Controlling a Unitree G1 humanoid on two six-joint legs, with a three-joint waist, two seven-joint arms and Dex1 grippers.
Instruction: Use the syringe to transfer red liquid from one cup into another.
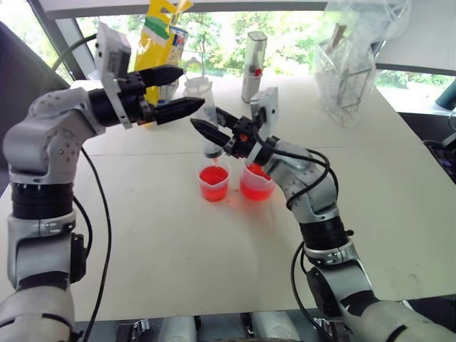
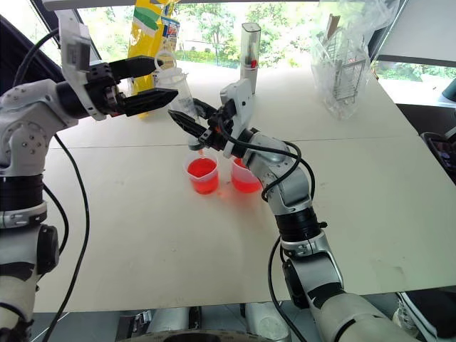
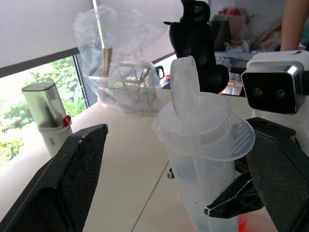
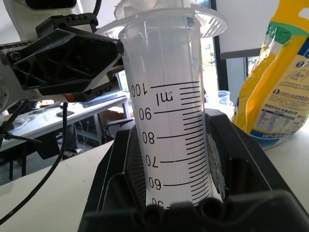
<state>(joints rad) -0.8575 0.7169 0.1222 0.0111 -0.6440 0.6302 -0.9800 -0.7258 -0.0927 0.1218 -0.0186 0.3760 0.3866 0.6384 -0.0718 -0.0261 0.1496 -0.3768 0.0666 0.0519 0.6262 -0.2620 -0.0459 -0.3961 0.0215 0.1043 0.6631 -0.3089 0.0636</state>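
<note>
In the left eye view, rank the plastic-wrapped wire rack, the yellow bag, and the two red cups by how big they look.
1. wire rack in plastic
2. yellow bag, partly hidden by the left gripper
3. the two cups: the spouted cup is partly hidden by the right arm, but it still looks a little bigger than the smaller cup.

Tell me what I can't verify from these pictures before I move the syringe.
- Liquid inside the syringe: the right wrist view shows a clear barrel down to the 60 mark; the right gripper hides the rest.
- The syringe tip: too small in the head views to tell whether it touches the red liquid in the smaller cup.
- The larger cup: its rim is partly covered by the right arm.
- The left gripper stands open around the top of the plunger, not touching it.
</note>
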